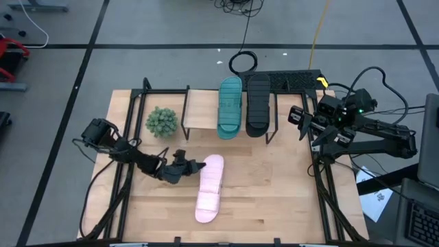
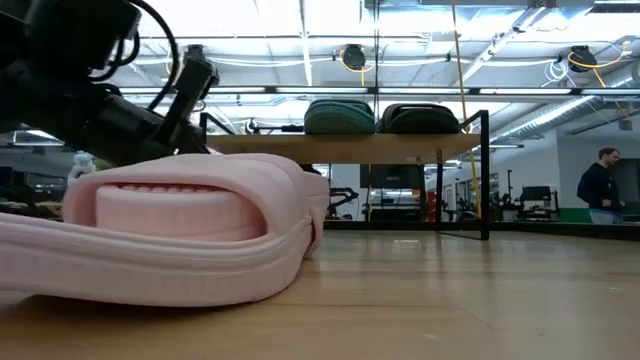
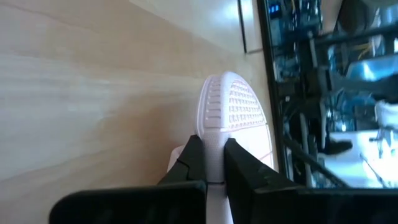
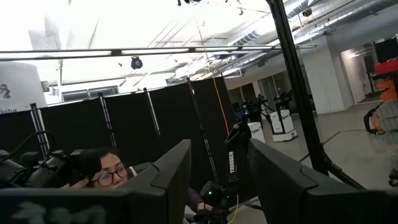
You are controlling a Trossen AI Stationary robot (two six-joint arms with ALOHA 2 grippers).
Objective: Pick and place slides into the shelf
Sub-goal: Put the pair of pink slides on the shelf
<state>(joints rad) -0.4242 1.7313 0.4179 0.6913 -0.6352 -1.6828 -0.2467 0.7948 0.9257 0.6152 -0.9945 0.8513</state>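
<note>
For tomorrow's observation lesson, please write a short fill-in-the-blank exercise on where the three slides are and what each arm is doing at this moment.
1. The left gripper has its fingers shut on the edge of the ____ slide.
2. On the shelf, the teal green slide lies right beside the ____ slide.
3. The pale pink slide lies on the ____, not on the shelf.
4. The right gripper waits high above the table's right side, holding ____.

Missing words: pale pink; black; table; nothing
</note>
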